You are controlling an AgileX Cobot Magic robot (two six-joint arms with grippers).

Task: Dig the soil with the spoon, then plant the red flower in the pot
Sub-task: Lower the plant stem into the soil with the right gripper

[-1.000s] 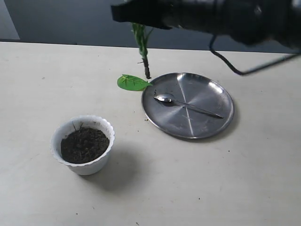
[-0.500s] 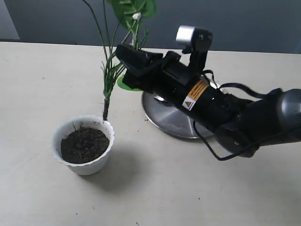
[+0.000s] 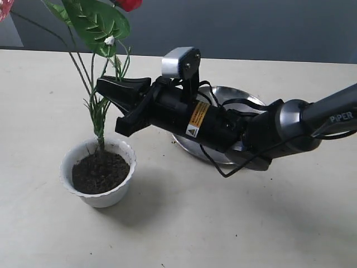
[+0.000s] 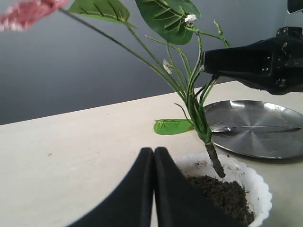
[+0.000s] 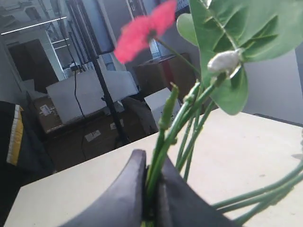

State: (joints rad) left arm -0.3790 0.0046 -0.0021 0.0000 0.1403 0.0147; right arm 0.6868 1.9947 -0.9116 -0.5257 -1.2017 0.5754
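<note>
The red flower (image 3: 99,114) stands nearly upright, its dark stem end just above the soil (image 3: 100,172) in the white pot (image 3: 106,200). My right gripper (image 3: 103,85) reaches across from the right and is shut on the green stems (image 5: 163,142) above the pot. A red bloom (image 5: 142,30) and broad leaves rise above it. The spoon (image 4: 227,126) lies on the steel plate (image 4: 255,142); the arm hides it in the exterior view. My left gripper (image 4: 153,150) is shut and empty, well above the table, outside the exterior view.
A single loose green leaf (image 4: 173,126) lies on the table between pot and plate. The right arm covers most of the steel plate (image 3: 223,94). The pale tabletop (image 3: 234,223) stretches in front of the pot and the arm.
My right gripper has carried the flower left and down from above the plate's edge to the pot; the stem end is now just above the soil.
</note>
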